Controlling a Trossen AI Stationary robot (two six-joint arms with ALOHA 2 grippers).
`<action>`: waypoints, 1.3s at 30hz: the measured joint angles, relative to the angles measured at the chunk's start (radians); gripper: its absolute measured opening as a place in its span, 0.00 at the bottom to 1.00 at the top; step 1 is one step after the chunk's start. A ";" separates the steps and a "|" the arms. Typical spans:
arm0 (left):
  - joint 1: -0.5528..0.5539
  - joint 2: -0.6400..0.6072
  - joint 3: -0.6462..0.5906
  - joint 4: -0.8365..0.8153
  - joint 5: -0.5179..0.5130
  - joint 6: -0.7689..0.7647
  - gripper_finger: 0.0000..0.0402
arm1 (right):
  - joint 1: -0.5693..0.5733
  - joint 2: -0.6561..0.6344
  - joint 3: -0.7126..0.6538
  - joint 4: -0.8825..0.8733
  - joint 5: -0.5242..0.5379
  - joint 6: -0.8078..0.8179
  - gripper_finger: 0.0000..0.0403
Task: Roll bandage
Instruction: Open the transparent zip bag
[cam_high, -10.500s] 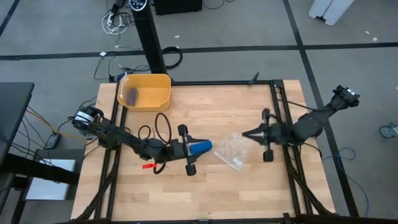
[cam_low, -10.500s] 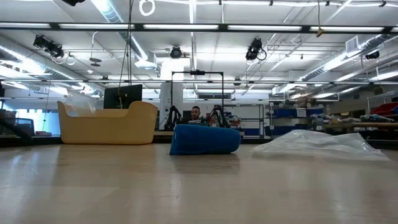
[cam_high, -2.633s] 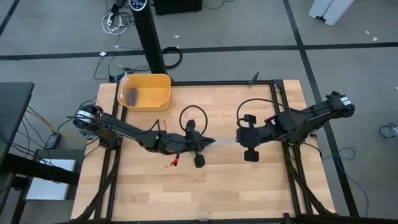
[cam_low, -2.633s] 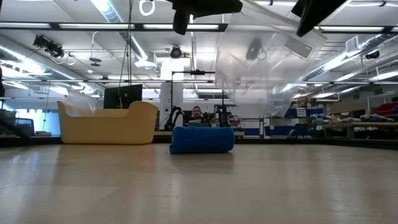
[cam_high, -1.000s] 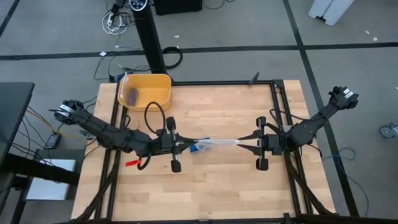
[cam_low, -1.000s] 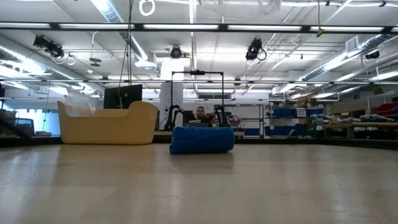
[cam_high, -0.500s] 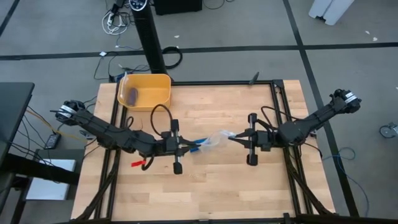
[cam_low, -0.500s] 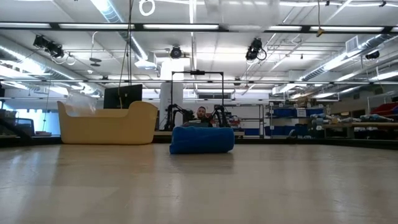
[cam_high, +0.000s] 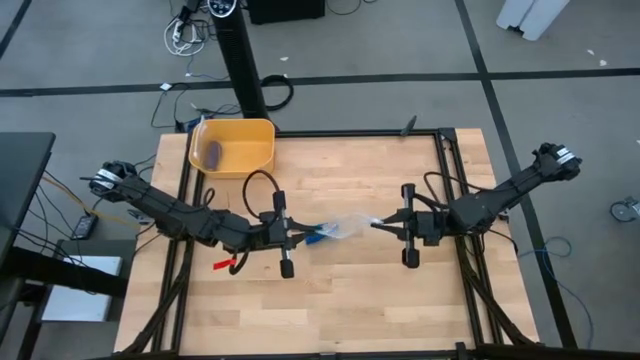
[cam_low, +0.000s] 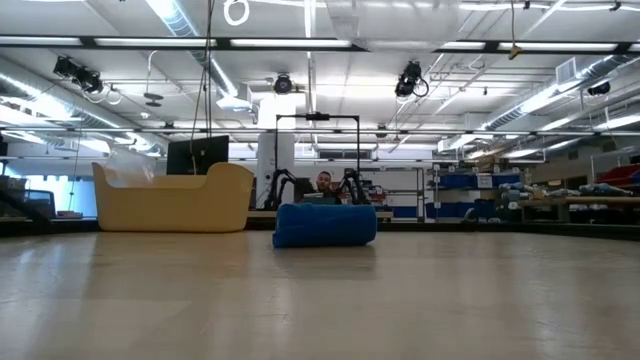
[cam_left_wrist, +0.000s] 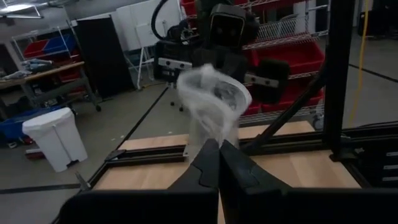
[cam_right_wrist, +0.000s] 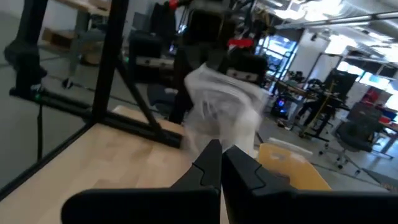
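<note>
The bandage (cam_low: 325, 225) is a short bright blue roll lying on its side on the wooden table; in the high view only a blue sliver of the bandage (cam_high: 318, 238) shows under a clear plastic packet (cam_high: 347, 226). The packet hangs in the air between my two grippers, and its underside (cam_low: 392, 22) shows at the top of the low view. My left gripper (cam_high: 303, 237) is shut on the packet's left end. My right gripper (cam_high: 374, 225) is shut on its right end. My left gripper pinches the packet's left end (cam_left_wrist: 213, 132) between its two fingers, coming level from the table's left. The packet is lifted clear of the table and bunches up slack beyond the fingertips. My right gripper pinches the packet's right end (cam_right_wrist: 216, 134) between its two fingers, coming level from the table's right. The packet hangs clear of the table, crumpled and slack between the two grippers.
A yellow bin (cam_high: 250, 160) stands at the table's far left with a dull purple-grey cylinder (cam_high: 214, 152) inside. A small red piece (cam_high: 222, 265) shows beside the left arm. Black frame rails (cam_high: 452, 190) run along the table's edges.
My right gripper has moved toward the table's left, closer to my left gripper, which has edged slightly right. The packet, drawn out long and taut between them a second ago, is now bunched and slack. The bandage has stayed where it was.
</note>
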 joint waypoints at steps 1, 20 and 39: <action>0.000 0.000 0.000 0.001 0.000 0.000 0.00 | -0.005 0.007 0.000 -0.001 -0.012 -0.003 0.00; -0.015 0.001 0.000 -0.013 -0.090 0.019 0.00 | 0.063 -0.038 0.000 -0.022 0.333 0.180 0.18; 0.002 0.001 0.001 -0.002 0.006 0.027 0.00 | 0.004 -0.041 0.000 -0.029 0.033 0.033 0.01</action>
